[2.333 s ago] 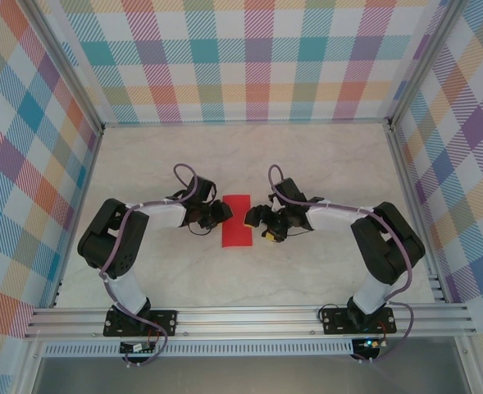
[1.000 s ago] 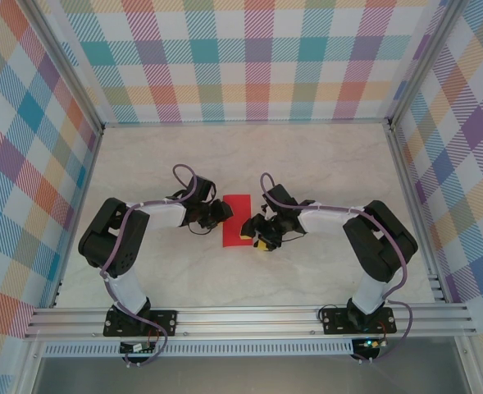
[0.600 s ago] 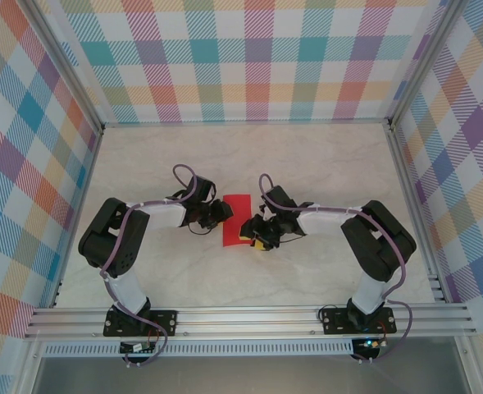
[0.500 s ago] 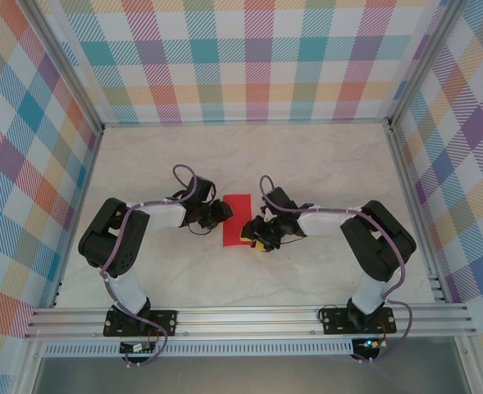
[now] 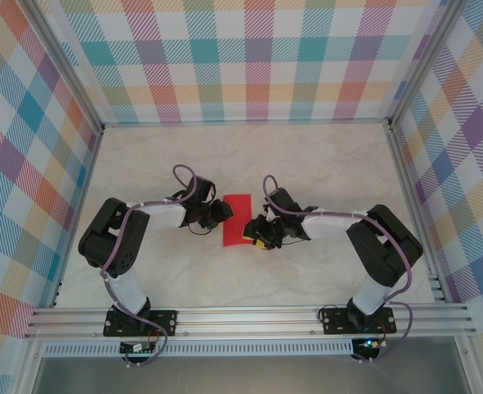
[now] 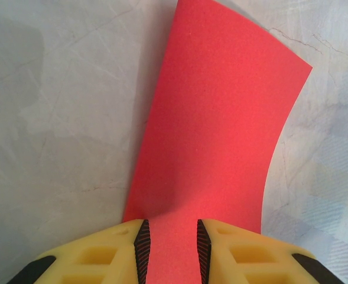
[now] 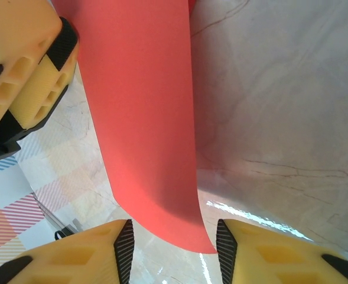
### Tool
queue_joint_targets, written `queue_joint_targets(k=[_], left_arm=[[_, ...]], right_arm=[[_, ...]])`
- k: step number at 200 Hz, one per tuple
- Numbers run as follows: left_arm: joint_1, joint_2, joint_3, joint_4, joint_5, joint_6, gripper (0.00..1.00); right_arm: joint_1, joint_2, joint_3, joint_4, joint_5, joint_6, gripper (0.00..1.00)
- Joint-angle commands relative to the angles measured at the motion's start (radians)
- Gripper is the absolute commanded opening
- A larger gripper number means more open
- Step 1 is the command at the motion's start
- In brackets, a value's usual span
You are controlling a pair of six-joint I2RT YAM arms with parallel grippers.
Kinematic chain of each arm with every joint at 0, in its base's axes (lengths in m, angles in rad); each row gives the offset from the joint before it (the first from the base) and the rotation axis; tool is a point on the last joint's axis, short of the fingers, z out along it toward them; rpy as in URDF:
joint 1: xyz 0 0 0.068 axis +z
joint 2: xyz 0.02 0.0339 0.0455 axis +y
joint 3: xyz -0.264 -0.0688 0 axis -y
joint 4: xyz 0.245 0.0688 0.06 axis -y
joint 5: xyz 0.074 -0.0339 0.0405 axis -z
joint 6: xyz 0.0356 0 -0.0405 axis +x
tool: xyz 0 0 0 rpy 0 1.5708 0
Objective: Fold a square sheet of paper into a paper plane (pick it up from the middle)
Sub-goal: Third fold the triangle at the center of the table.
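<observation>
The square sheet of paper point(image 5: 235, 215) lies mid-table as a narrow red strip, its right side curling up off the surface. My left gripper point(image 5: 223, 213) sits on its left edge. In the left wrist view the red paper point(image 6: 221, 130) runs flat across the gap of the open left gripper point(image 6: 171, 254), and its left edge passes beneath one finger. My right gripper point(image 5: 254, 233) is at the strip's near right corner. In the right wrist view the paper point(image 7: 144, 118) hangs curved, its lifted corner between the fingers of the open right gripper point(image 7: 174, 254) without touching them. The left gripper's fingers point(image 7: 32, 65) show beyond.
The marbled tabletop point(image 5: 323, 164) is boxed in by checked walls on three sides. An aluminium rail point(image 5: 249, 320) with both arm bases runs along the near edge.
My right gripper has moved nearer along the paper's right edge and its jaws have narrowed. The left gripper and the paper under it have stayed put.
</observation>
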Motion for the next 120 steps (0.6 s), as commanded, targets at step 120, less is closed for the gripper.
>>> queue_joint_targets(k=[120], left_arm=[[0.012,0.013,-0.022,-0.02,0.006,-0.01,0.31]], right_arm=[[0.004,-0.06,-0.07,0.133,0.019,0.031,0.36]])
